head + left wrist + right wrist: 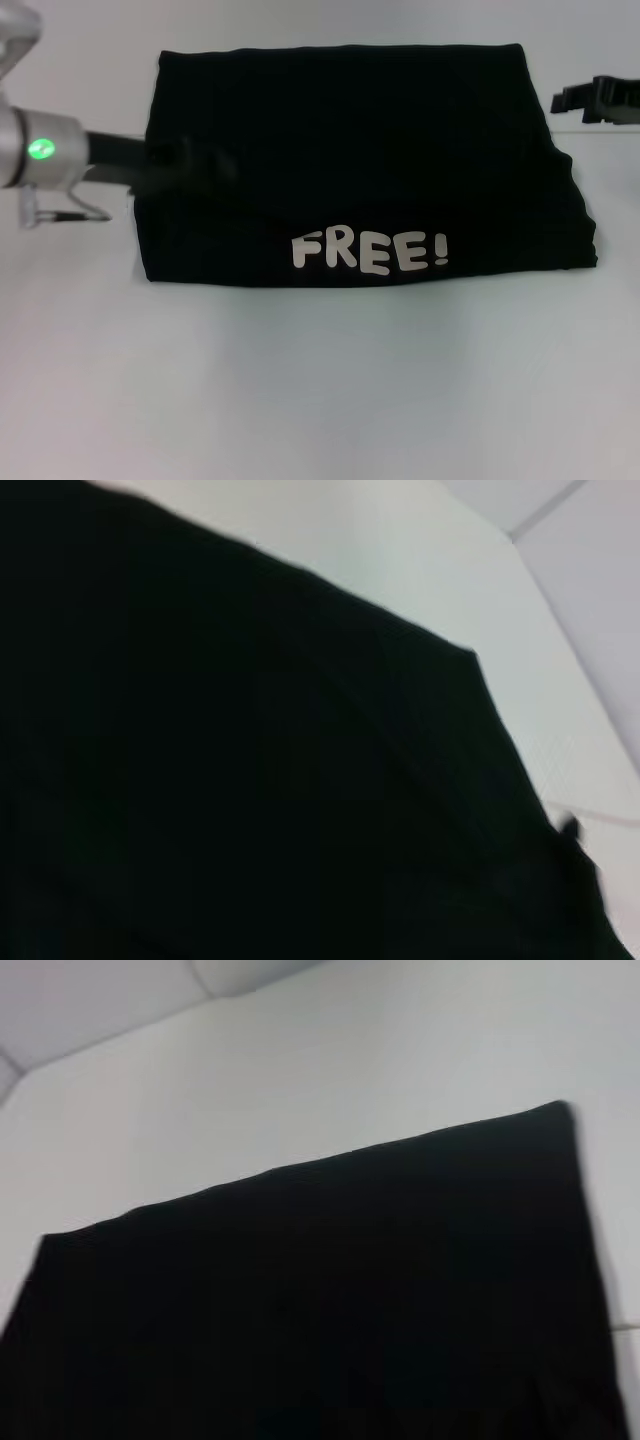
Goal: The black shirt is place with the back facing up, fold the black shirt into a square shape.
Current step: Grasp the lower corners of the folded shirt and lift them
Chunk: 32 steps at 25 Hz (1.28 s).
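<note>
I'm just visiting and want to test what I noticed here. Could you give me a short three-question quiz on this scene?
1. True or false: the white letters on the black shirt sit along its edge nearest the robot.
2. Which gripper reaches over the shirt: A) left gripper, B) right gripper?
3. Fill in: the print reads "____".

Key: 1 true; 2 A; 3 FREE!

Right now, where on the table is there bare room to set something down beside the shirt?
The widest bare stretch of table lies between the black shirt and the near edge. A narrower strip runs behind the shirt's far edge. The left side is crowded: the left claw reaches over the shirt. The right claw hangs near the shirt's far right corner.
</note>
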Motion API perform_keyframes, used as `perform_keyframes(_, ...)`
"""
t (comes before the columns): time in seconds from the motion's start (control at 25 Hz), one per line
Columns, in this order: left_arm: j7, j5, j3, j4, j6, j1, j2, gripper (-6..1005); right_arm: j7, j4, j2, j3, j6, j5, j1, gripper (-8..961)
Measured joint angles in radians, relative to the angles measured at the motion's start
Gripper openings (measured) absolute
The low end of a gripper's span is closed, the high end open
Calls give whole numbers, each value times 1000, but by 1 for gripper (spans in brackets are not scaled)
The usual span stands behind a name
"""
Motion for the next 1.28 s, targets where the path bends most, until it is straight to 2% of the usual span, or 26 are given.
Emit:
perform_keyframes(0.16,28,-2,-22,-1,104,71,33,393,27,-13,0,-1,-52,-6,8,510)
perform_keyframes(0.28,76,-2,-27,-4,122,122,44,516,44,-14,-1,-2,-76,-8,13,621)
perform_keyframes(0.4,157,-8,-59,-15,138,151,42,747,55,-15,-6,3,-86,-9,14,713)
perform_keyframes(0.44,180,-9,-76,-21,137,155,40,751,57,-15,-7,6,-87,-9,14,744)
perform_keyframes(0.6,233,-10,-131,-58,61,158,19,769,57,-16,-9,22,-88,-6,14,740)
perform_keyframes(0.88,237,8,-83,-150,-181,131,-22,765,53,-16,-8,24,-84,-4,14,739)
perform_keyframes(1.04,236,9,-64,-159,-230,127,-33,763,52,-16,-6,24,-83,-4,12,738)
perform_keyframes(1.28,232,9,-55,-160,-206,123,-35,758,51,-11,-6,24,-82,-3,5,738)
